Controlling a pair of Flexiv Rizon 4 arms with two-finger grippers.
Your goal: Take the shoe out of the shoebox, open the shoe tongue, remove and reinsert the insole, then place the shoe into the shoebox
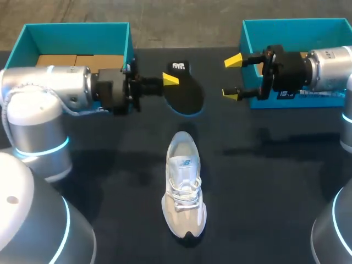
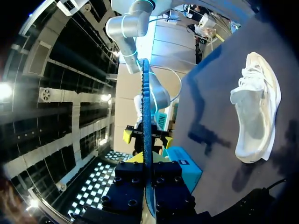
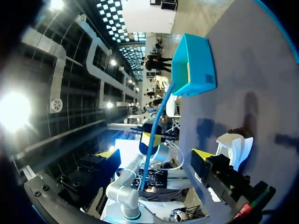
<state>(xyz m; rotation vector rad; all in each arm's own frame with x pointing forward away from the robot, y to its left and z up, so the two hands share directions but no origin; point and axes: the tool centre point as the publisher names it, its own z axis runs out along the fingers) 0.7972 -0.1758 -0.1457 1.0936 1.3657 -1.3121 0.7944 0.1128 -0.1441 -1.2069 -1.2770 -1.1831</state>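
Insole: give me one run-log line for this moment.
left gripper: shut on insole | right gripper: open, facing insole | white sneaker: upright on table, untouched

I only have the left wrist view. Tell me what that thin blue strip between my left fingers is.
Observer: The insole, edge-on; from above it is broad and black, clamped in the left gripper.
Operator: Report the right gripper.
Observer: The right gripper is open, facing the insole across a gap, not touching it.
Operator: Locate the shoebox I can't see.
Observer: A teal shoebox at the table's far left, beside the left arm, brown cardboard inside.
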